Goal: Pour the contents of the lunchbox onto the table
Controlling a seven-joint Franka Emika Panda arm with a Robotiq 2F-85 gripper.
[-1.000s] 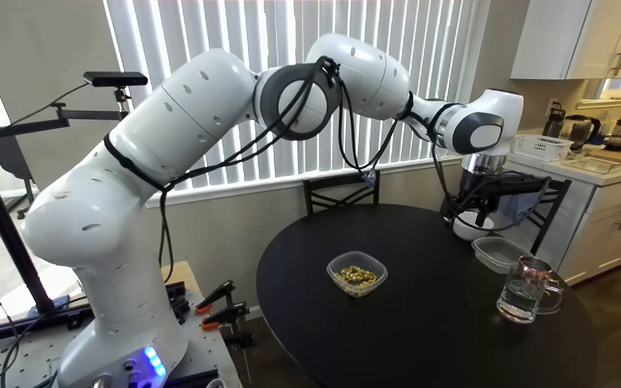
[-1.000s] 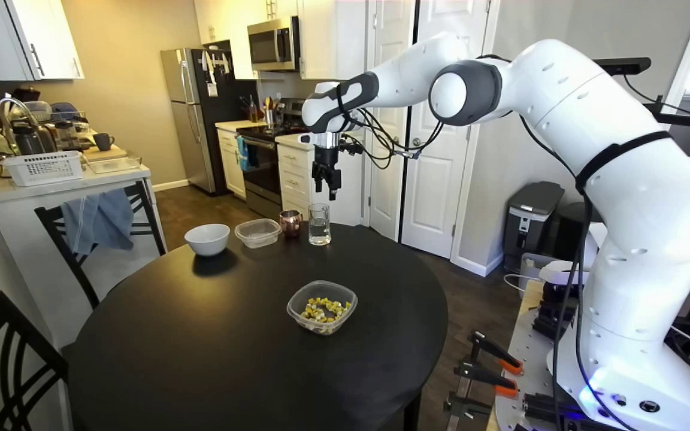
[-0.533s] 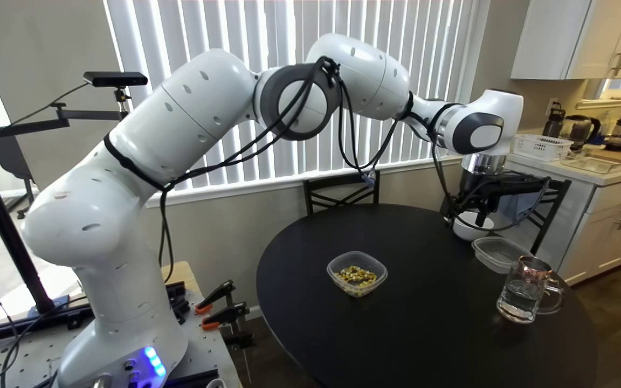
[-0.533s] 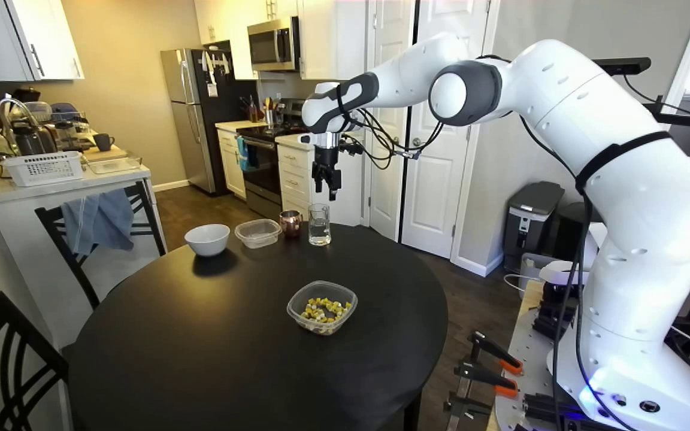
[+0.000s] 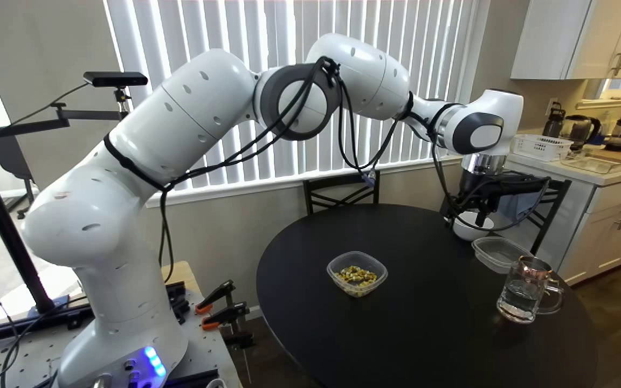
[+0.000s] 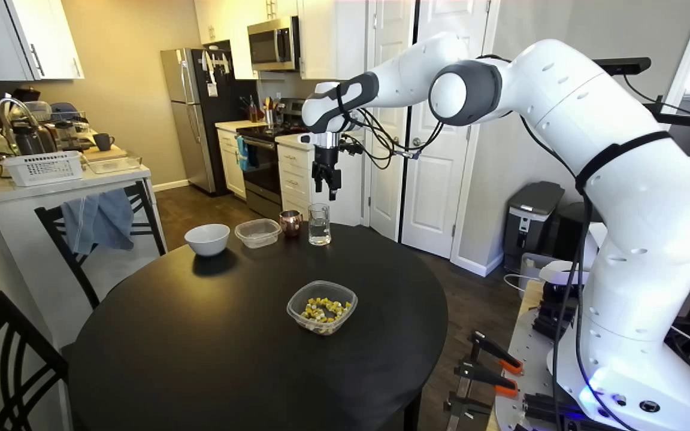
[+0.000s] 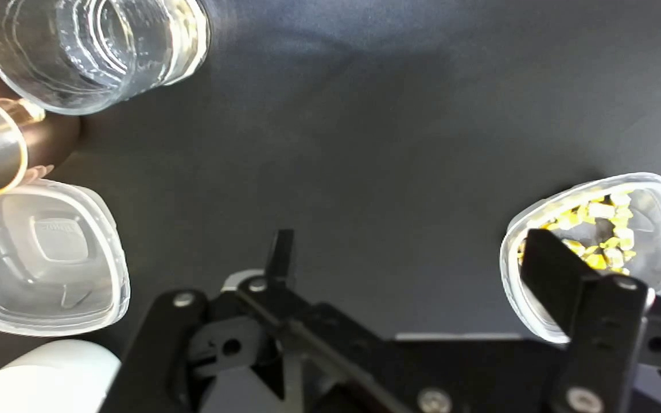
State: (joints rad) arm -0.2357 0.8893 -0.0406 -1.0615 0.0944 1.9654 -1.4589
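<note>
The lunchbox is a small clear squarish container that sits upright on the table in both exterior views [image 5: 376,264] [image 6: 304,297]. It also shows at the right of the wrist view [image 7: 658,223]. Its contents [image 6: 338,307], small yellow-tan pieces, lie on its bottom, also in the wrist view [image 7: 596,261]. The table [image 6: 231,353] is round and black. My gripper [image 6: 326,191] hangs fingers-down above the table's far part, away from the lunchbox. In the wrist view my gripper [image 7: 409,234] is wide open with nothing between its fingers; one finger [image 7: 557,275] covers part of the lunchbox.
A white bowl [image 6: 208,240], an empty clear container [image 6: 259,234], a copper mug [image 6: 290,223] and a glass mug [image 6: 319,230] with clear liquid stand along the table's far edge. Black chairs [image 6: 12,353] stand at the table. Cables hang along the arm.
</note>
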